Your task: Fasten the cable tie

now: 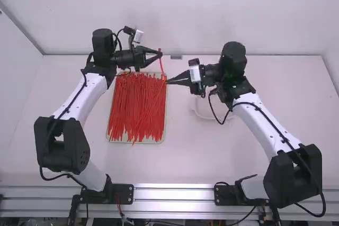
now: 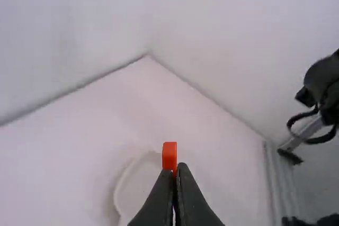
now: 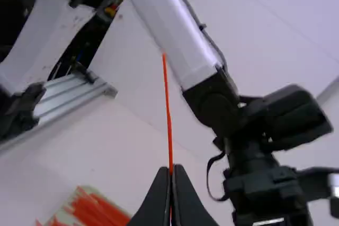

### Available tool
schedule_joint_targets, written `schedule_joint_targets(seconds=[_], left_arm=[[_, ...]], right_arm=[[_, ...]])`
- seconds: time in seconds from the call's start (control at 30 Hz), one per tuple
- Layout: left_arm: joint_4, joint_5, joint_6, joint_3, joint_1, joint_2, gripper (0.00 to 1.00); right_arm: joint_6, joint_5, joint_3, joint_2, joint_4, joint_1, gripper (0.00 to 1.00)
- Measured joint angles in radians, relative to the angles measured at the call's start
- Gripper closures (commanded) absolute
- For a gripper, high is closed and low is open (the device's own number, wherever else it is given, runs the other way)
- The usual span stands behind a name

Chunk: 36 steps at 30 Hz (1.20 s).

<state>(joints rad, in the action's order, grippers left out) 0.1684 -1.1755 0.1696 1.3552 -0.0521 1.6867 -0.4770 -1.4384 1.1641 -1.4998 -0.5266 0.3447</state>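
**Left arm.** The left arm reaches to the far side of the table (image 1: 47, 72), above the far end of the tray. The left gripper (image 1: 157, 54) points right. Its fingers are pressed fully together on one end of a single red cable tie (image 1: 163, 69). In the left wrist view a short red block projects just past the fingertips. This is probably the tie's head.

**Tray.** The tray (image 1: 109, 138) lies left of centre and carries a pile of red cable ties (image 1: 136, 107). The held tie hangs in the air above the pile's far right corner, clear of the stock.

**Cable tie.** The strap spans the gap between the two grippers. It runs nearly straight from the left gripper at the far end to the right gripper nearer the bases. No loop is formed, so fastening is judged not yet begun.

**Right gripper.** The right gripper (image 1: 170, 81) points left, with its fingers clamped together partway along the strap. A white dish (image 1: 200, 110) lies on the table just beside the right arm.

**Rationale.** One gripper on one end and the other partway along the strap gives independent control of head and tail. The next step calls for curving the strap and aiming the tail into the head.
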Motion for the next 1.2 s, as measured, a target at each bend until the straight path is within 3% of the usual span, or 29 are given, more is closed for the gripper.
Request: schedule_joint_targets(seconds=[0.23, 0.4, 0.8, 1.2], left_arm=[[0.108, -0.003, -0.203, -0.043, -0.018, 0.000, 0.98], [0.188, -0.002, -0.313, -0.045, -0.018, 0.000, 0.98], [0.273, -0.011, -0.422, -0.045, -0.017, 0.000, 0.98], [0.288, -0.178, -0.605, -0.045, -0.017, 0.000, 0.98]], right_arm=[[0.431, 0.126, 0.000, 0.000, -0.124, -0.017, 1.00], [0.641, 0.163, 0.000, 0.000, -0.047, -0.057, 1.00], [0.640, 0.183, 0.000, 0.000, 0.291, -0.060, 1.00], [0.570, 0.189, 0.000, 0.000, 0.504, -0.027, 1.00]])
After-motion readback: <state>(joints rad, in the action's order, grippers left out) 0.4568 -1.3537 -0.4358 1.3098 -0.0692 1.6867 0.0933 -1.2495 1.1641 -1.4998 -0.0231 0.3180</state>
